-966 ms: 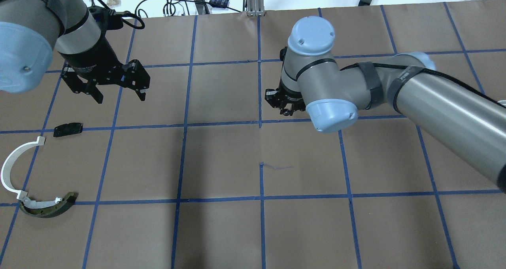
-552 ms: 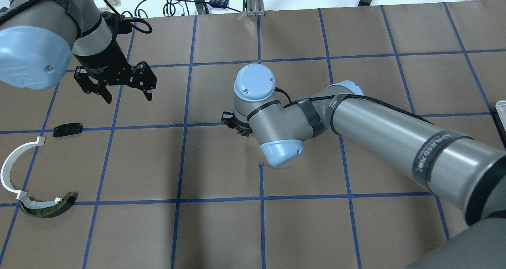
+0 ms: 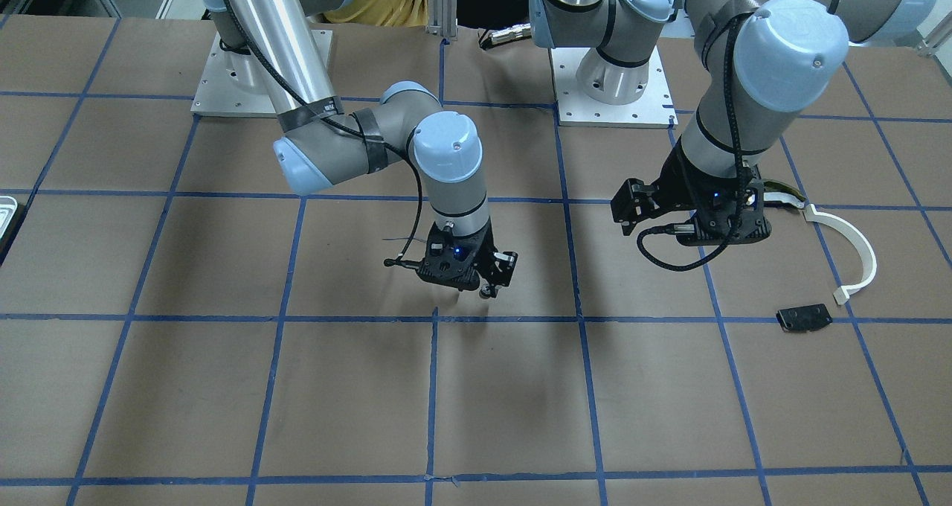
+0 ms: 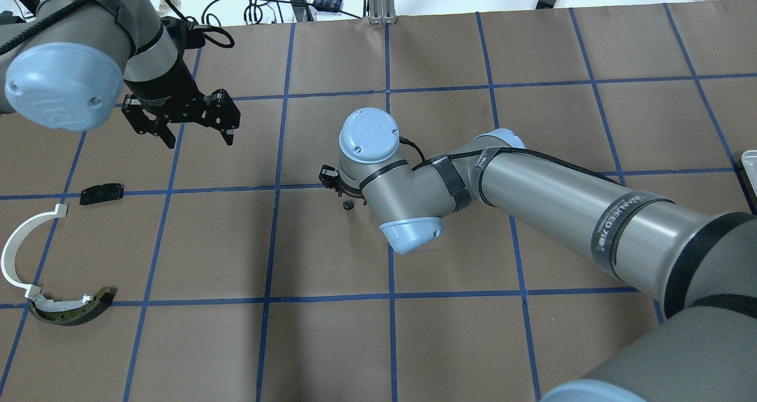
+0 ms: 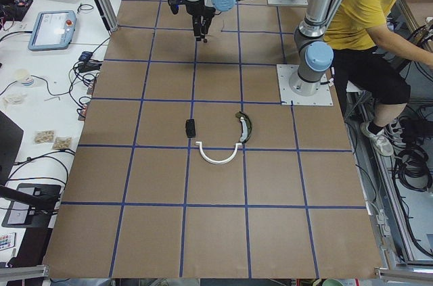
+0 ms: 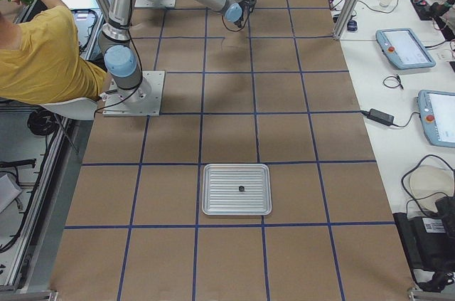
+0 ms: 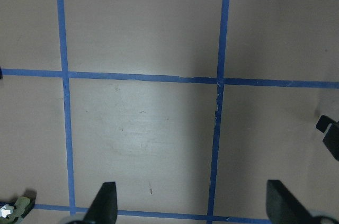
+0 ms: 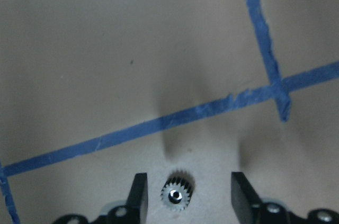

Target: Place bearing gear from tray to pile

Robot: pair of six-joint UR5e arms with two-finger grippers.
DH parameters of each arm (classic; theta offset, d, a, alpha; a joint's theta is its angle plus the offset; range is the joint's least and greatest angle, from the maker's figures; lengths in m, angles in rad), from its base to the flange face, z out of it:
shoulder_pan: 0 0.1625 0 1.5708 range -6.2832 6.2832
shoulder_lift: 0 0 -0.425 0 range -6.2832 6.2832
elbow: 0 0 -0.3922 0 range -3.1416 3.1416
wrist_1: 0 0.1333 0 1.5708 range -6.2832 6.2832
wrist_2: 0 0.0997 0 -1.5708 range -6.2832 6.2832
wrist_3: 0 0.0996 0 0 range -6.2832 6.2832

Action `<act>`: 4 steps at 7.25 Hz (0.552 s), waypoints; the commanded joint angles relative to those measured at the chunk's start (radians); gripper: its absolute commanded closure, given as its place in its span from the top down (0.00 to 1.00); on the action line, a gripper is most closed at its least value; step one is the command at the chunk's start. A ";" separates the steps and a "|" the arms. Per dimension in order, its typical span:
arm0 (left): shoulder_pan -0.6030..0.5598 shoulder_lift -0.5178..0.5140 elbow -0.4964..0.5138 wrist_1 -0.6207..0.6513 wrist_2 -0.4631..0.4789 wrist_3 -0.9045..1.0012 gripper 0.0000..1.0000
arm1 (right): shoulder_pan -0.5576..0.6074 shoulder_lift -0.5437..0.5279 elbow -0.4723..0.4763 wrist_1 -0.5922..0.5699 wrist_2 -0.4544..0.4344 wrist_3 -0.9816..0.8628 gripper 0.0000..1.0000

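**Gear (image 8: 177, 195) loose between the right gripper's (image 8: 189, 180) parted fingers (image 8: 139, 197), mid-table**

Right wrist: the small toothed silver gear sits low in the view with a gap to each finger, touching neither. Behind it is the brown table (image 8: 106, 49), crossed by blue tape (image 8: 185, 118). I cannot tell whether the gear rests on the paper.

Left wrist: the left gripper (image 7: 193, 205) has its tips spread wide over a tape crossing. A corner of the olive piece (image 7: 18, 205) shows at the lower left.

Overhead: the gear is a dark speck just under the right wrist, near the middle of the table. The pile (image 4: 35, 298) lies at the left edge. It is made up of a white strip (image 4: 7, 254), the olive piece touching the strip's lower end, and a black plate (image 4: 102, 193) apart from both. The left gripper hangs beyond the plate, open. A sliver of the tray (image 4: 750, 159) shows at the right edge. The gear is well apart from both pile and tray.

Front-facing: the gear shows just below the right gripper's tips. The pile is far over at the view's right.

Left side: the pile lies mid-table, and both arms are far beyond it.

Right side: the tray lies on the near part of the table with one small dark part (image 6: 241, 188) at its middle.
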 commanded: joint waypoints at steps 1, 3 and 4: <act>0.000 -0.005 0.000 0.007 0.001 0.001 1.00 | -0.114 -0.025 0.001 0.009 0.031 -0.097 1.00; -0.059 -0.036 0.000 0.040 -0.003 -0.020 1.00 | -0.208 -0.113 -0.011 0.173 0.033 -0.300 1.00; -0.115 -0.060 0.000 0.077 -0.005 -0.023 1.00 | -0.284 -0.166 -0.036 0.295 0.034 -0.400 1.00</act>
